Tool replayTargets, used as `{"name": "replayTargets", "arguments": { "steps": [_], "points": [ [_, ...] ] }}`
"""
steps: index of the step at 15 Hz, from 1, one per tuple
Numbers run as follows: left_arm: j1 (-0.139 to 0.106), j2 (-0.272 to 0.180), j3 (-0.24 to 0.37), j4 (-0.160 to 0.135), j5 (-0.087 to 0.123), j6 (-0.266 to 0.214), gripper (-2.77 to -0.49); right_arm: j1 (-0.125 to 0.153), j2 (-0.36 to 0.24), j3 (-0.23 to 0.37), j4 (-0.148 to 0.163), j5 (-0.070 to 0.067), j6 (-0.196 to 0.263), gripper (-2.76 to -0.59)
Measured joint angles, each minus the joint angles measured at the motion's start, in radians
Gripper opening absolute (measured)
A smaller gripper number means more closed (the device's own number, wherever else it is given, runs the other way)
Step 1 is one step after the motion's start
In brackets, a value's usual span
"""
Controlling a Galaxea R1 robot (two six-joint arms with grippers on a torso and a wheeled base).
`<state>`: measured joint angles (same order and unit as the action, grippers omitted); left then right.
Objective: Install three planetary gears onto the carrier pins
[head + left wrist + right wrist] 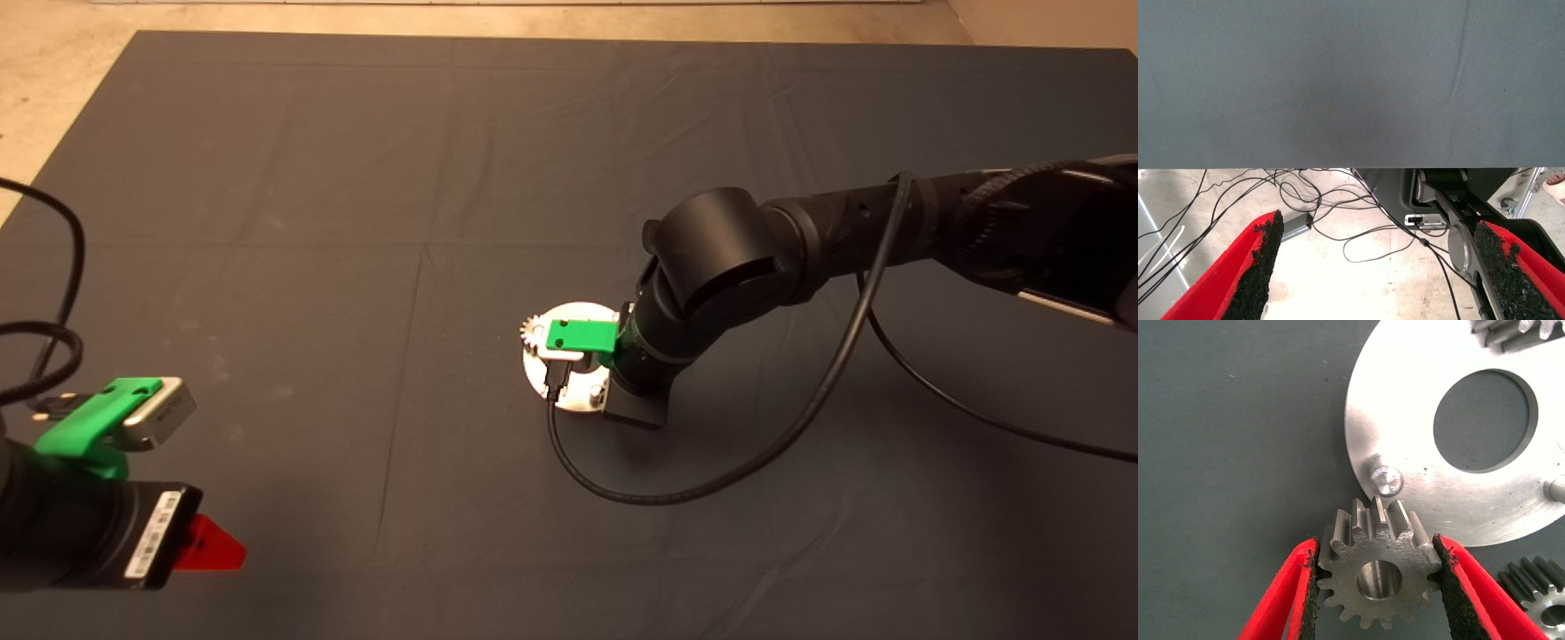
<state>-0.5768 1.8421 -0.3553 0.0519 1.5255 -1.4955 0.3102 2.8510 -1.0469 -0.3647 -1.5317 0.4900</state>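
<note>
My right gripper [1375, 543] is shut on a silver planetary gear [1378, 577] by its toothed sides. It holds the gear just off the rim of the shiny carrier disc [1405, 393], close to a bare carrier pin [1386, 479]. A second bare pin [1555, 489] stands across the disc. Another gear [1515, 333] sits at the disc's far rim, and it also shows in the head view [533, 331]. A third gear [1541, 597] lies on the mat beside the disc. My left gripper [1378, 233] is open and parked at the mat's lower left [213, 544].
The right arm [711, 267] reaches in over the disc [587, 311] and hides most of it. Its black cable [676, 493] loops on the mat in front of the disc. The left wrist view looks past the mat's edge at cables on the floor [1338, 220].
</note>
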Motion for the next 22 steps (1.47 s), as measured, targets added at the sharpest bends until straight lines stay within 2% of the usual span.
{"name": "replayTargets", "arguments": {
  "steps": [8,22],
  "points": [
    [0.000,0.000,0.000,0.000,0.000,0.000,-1.22,0.000,0.044,-0.087,0.005,-0.001,-0.002,-2.27],
    [0.000,0.000,0.000,0.000,0.000,0.000,-1.22,-0.002,0.064,-0.101,0.007,0.000,-0.003,-2.27]
  ]
}}
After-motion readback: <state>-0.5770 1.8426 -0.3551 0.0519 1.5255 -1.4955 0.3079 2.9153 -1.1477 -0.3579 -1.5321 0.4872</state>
